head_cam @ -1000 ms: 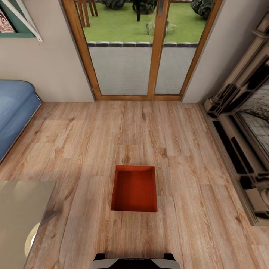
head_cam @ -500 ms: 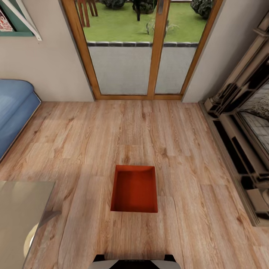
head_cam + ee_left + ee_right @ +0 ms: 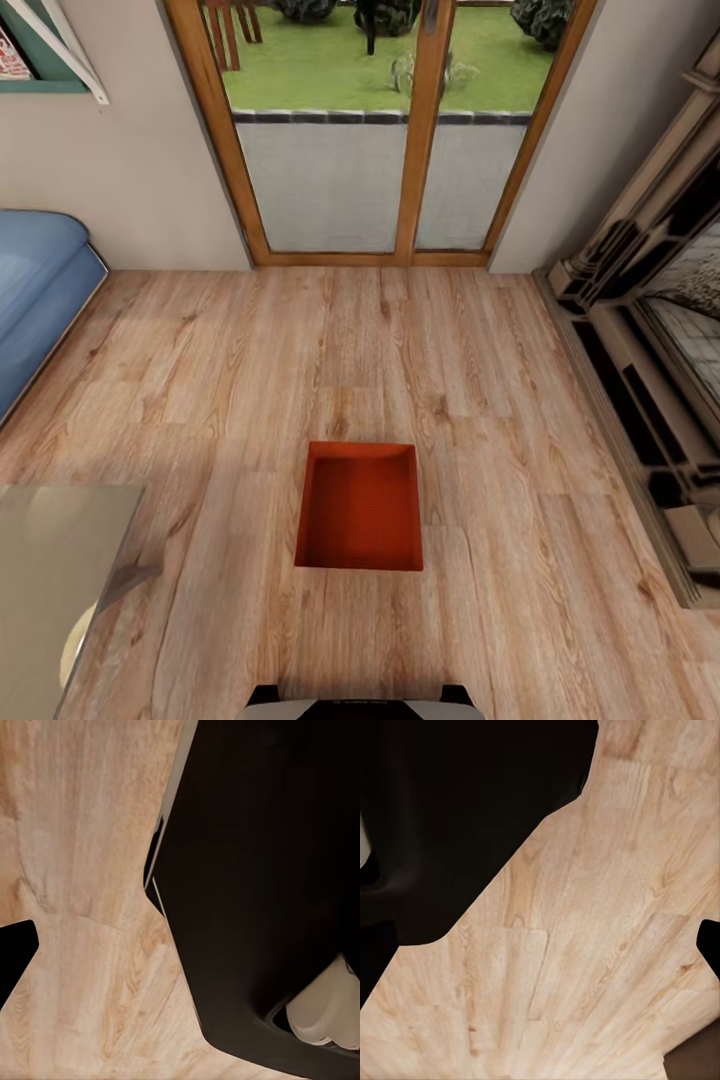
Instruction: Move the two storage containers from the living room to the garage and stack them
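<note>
One orange-red storage container (image 3: 359, 507) sits lidless and empty on the light wood planks of the living room, straight ahead of my base (image 3: 360, 702). In the left wrist view, the left gripper (image 3: 180, 960) hangs over wood planks beside my dark body, with one dark fingertip (image 3: 15, 954) at the picture's edge. The right wrist view shows the right gripper (image 3: 540, 945) the same way, with a fingertip (image 3: 709, 945) at the far edge. Both sets of fingers stand wide apart with nothing between them. The garage is out of view.
A blue sofa (image 3: 35, 290) stands at the left. Wood-framed glass doors (image 3: 370, 150) close off the far wall. The beige-and-black fireplace (image 3: 650, 350) lines the right side. A pale tabletop (image 3: 50, 570) juts in at the near left.
The whole view has crept slightly, so the sofa and tabletop sit a little further left. The container has not moved on the floor.
</note>
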